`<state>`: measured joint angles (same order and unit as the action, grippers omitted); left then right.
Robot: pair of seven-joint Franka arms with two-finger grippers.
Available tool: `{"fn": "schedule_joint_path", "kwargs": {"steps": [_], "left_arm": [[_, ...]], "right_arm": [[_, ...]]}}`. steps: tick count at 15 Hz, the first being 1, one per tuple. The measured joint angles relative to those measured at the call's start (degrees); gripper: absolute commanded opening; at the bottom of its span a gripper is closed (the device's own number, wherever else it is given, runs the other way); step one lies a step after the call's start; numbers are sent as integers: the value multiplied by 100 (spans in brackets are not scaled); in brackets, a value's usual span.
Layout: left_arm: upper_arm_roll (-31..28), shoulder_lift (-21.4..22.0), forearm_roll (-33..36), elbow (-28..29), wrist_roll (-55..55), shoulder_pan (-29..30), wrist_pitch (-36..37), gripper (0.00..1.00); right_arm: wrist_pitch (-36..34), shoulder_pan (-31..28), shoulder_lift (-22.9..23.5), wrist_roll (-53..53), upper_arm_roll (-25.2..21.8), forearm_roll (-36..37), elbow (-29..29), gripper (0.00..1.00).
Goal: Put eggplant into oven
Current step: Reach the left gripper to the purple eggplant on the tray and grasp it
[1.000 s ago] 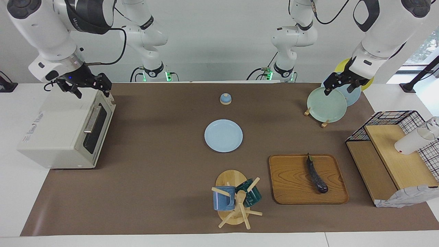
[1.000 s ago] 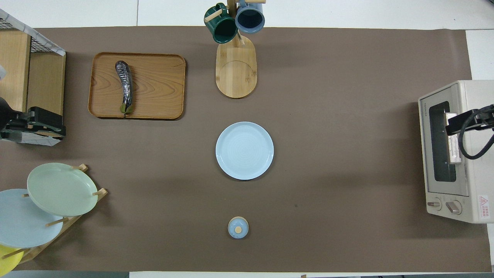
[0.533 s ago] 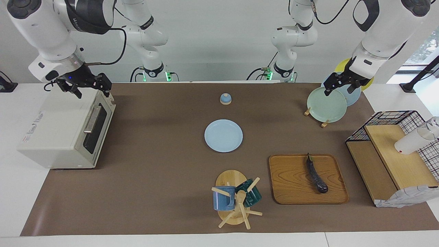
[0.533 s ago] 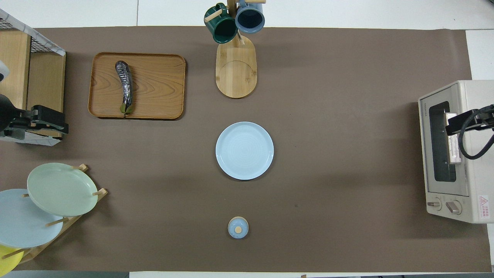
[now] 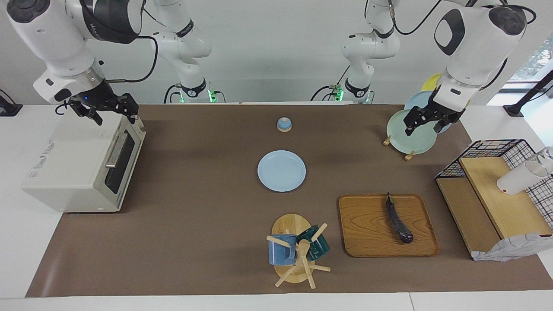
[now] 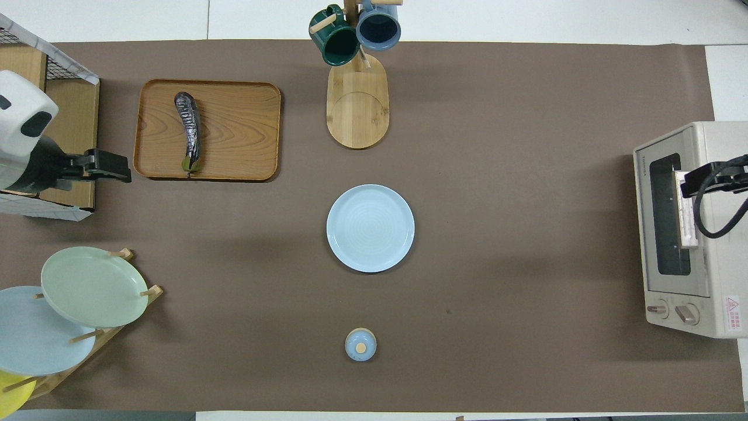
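The dark eggplant (image 5: 398,220) lies on a wooden tray (image 5: 367,229), also in the overhead view (image 6: 190,131), stem end toward the robots. The white oven (image 5: 77,168) stands at the right arm's end of the table with its glass door shut; it also shows in the overhead view (image 6: 666,234). My left gripper (image 5: 423,128) is open and empty in the air, over the mat beside the tray's corner (image 6: 120,169). My right gripper (image 5: 114,116) is open and empty above the oven's top front edge (image 6: 689,184).
A light blue plate (image 5: 281,170) lies mid-table. A mug tree (image 5: 293,250) with two mugs stands beside the tray. A plate rack (image 5: 410,134) and a wood-and-wire shelf (image 5: 492,194) stand at the left arm's end. A small blue lid (image 5: 284,124) lies near the robots.
My left gripper has moved slightly toward the tray and come lower. The right gripper has hardly moved. The eggplant and the oven are unchanged.
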<state>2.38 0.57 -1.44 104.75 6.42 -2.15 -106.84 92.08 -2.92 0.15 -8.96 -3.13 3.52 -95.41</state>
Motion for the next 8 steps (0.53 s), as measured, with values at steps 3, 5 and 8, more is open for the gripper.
{"fn": "schedule_joint_path", "kwargs": {"steps": [3,5,8], "left_arm": [[4,-503,0,278,0,-2,-1035,100],[3,-1024,-1,303,0,-2,-1808,100],[4,-1756,-1,284,0,-5,-2712,100]], "right_arm": [[540,-88,-138,134,-43,13,-612,0],[819,-221,-162,477,-58,99,-944,0],[1058,-269,-137,751,-62,255,-1272,0]]}}
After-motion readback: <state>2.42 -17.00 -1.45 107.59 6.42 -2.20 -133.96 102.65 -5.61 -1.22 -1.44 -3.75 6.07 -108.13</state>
